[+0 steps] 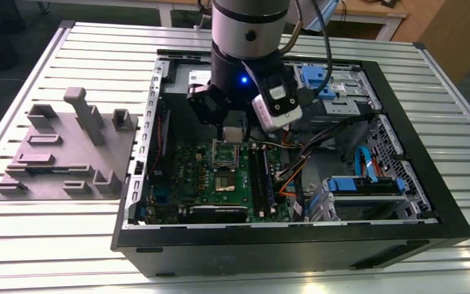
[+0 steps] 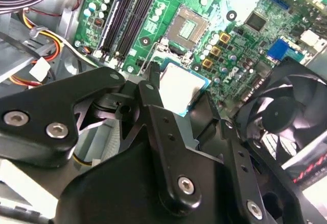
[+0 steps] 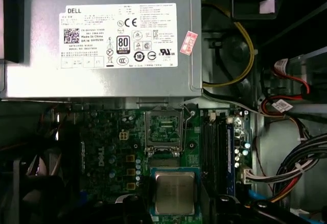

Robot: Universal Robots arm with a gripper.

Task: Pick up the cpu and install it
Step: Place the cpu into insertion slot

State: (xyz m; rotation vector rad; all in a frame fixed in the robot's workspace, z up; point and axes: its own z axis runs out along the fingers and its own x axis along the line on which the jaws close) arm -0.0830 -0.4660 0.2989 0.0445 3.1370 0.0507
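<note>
The cpu (image 2: 181,87) is a flat square chip with a silver top and a thin bluish rim. It hangs between my black fingers (image 2: 151,81), a little above the green motherboard (image 2: 240,9). My gripper (image 2: 181,94) is shut on its edges. The open socket (image 2: 187,28) lies just past the chip, with its metal frame lifted. In the first wrist view the cpu (image 3: 174,192) sits close to the socket (image 3: 163,129). In the exterior view my gripper (image 1: 233,132) hovers inside the open computer case (image 1: 292,245), right over the socket (image 1: 223,154).
A large grey box with a white label (image 3: 102,35) borders the socket. Memory slots (image 2: 127,15), a black fan (image 2: 278,114) and bundles of coloured cables (image 3: 286,178) crowd the board. A grey moulded plate with upright blocks (image 1: 63,153) lies on the slatted table at the exterior view's left.
</note>
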